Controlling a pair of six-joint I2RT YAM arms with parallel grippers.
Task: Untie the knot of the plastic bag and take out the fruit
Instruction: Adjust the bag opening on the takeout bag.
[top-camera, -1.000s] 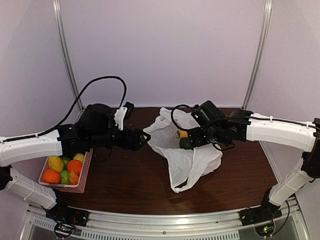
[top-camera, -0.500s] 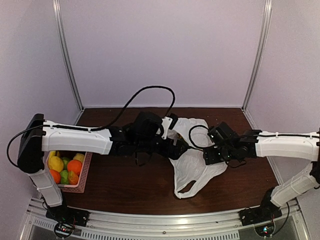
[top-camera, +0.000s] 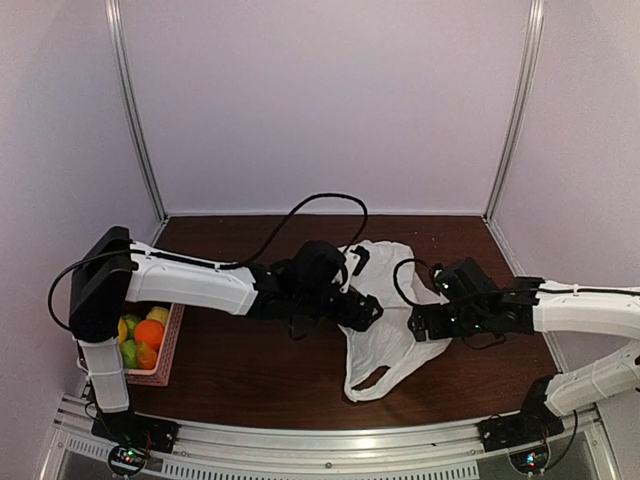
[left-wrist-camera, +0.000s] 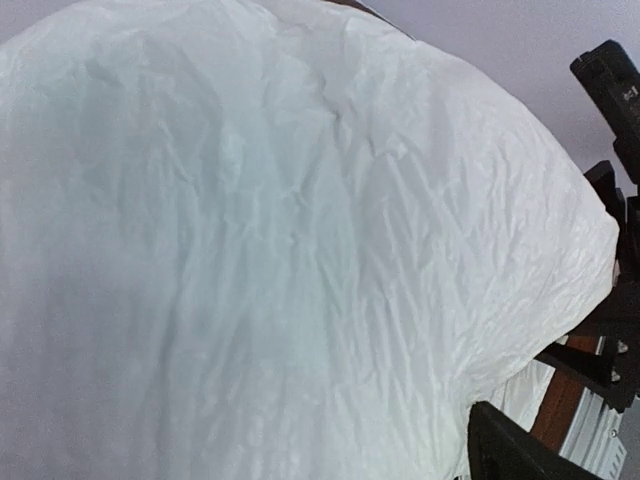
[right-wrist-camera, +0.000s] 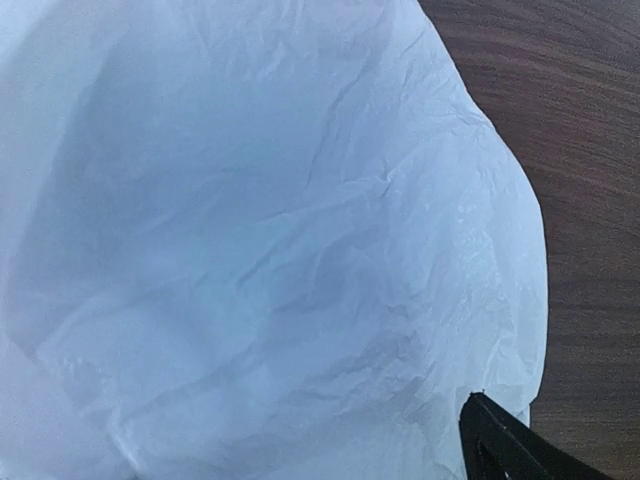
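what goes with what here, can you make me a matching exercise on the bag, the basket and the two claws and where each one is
Things:
1. plastic bag
2. pink basket
3. left claw
4. right claw

Places:
a. at the left edge of the table, with fruit inside
b. at the bag's right side
c. lying mid-table, between the two claws
d. at the bag's left side

Pairs: 1-c, 2-a, 3-d, 4-b
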